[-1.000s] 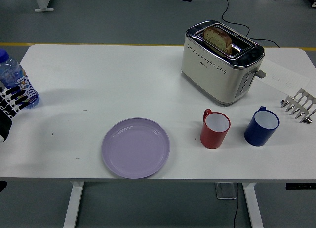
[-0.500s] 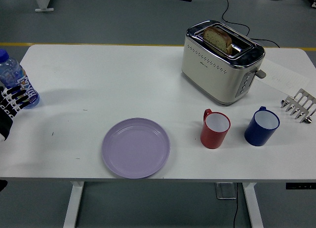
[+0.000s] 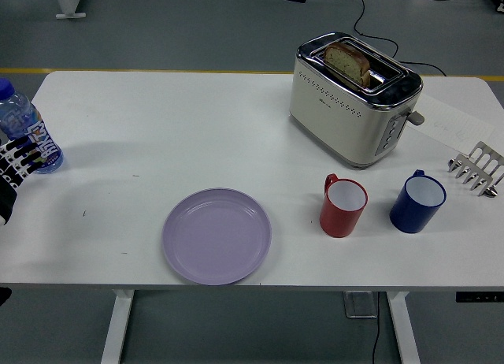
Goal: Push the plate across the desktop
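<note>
The lilac plate (image 3: 217, 235) by the counter's near edge looks light and slippery: nudge its rim. The left hand (image 3: 14, 171) at the left edge hangs loosely spread, holding nothing.

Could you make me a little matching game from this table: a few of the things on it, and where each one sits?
Things:
1. plate
2. water bottle
3. toaster
4. blue mug

Places:
A. far right part, bread in its slot
B. near edge, left of the red mug
C. left edge, by the left hand
D. right of the red mug

Pairs: 1-B, 2-C, 3-A, 4-D
</note>
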`<state>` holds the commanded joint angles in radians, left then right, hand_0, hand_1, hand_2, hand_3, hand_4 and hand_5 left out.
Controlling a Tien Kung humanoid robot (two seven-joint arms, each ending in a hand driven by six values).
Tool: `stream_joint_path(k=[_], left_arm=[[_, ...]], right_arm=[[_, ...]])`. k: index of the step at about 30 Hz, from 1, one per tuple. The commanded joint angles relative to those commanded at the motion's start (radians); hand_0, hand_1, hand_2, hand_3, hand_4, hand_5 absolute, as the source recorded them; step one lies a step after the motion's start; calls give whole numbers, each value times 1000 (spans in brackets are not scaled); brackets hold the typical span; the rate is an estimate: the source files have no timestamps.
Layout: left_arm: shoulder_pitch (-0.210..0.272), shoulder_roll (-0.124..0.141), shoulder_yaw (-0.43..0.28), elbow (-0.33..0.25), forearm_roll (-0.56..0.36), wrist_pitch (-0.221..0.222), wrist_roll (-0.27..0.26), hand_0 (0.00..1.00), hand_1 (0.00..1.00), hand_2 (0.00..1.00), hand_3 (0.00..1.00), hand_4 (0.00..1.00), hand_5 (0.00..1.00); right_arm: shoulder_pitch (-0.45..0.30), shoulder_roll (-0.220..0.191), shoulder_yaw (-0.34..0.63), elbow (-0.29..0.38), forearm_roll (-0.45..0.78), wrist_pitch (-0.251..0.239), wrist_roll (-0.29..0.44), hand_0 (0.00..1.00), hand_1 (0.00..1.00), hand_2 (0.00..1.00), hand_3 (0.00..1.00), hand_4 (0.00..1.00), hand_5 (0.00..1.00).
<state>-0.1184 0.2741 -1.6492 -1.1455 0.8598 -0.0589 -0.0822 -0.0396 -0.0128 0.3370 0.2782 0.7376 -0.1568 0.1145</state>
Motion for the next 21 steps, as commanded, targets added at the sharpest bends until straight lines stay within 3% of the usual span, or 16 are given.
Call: stream_joint_path(k=[21], left_arm=[[-6,1,-3,5,-1,9,0,748,738,708,672,530,998]], right_arm=[[-1,-2,-4,1,3,3,0,601,554,669,655,404,603]])
